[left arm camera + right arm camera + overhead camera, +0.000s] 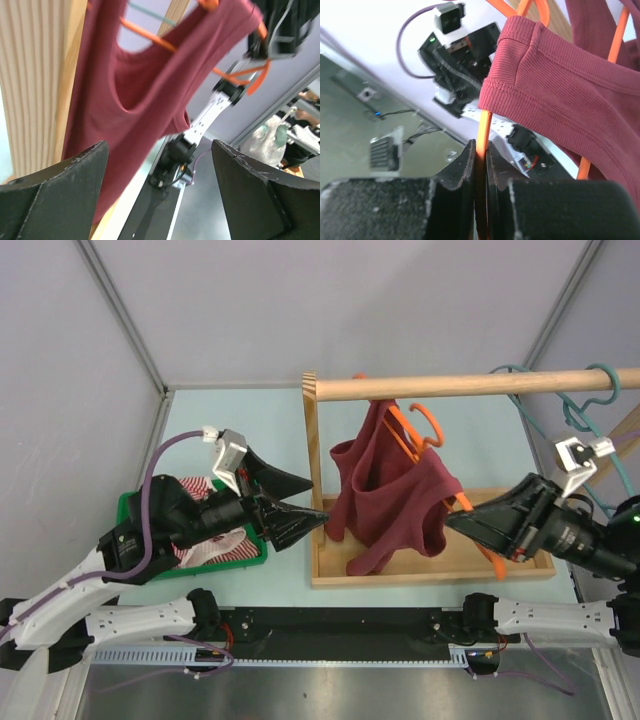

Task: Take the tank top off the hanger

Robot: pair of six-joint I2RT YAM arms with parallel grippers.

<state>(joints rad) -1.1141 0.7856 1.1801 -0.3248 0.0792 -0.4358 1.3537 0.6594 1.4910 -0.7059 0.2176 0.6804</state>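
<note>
Two pincers flank the maroon tank top (390,495), hung on an orange hanger (404,435) free of the wooden rail (470,386). The right pincer (452,517) clamps the hanger's arm beside the cloth. The left pincer (320,499) gapes wide, just left of it.

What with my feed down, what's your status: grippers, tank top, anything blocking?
Left gripper open, at edge of tank top. Right gripper shut on hanger. Garment not yet off hanger, under wooden rod. Rack post close by left gripper.
</note>
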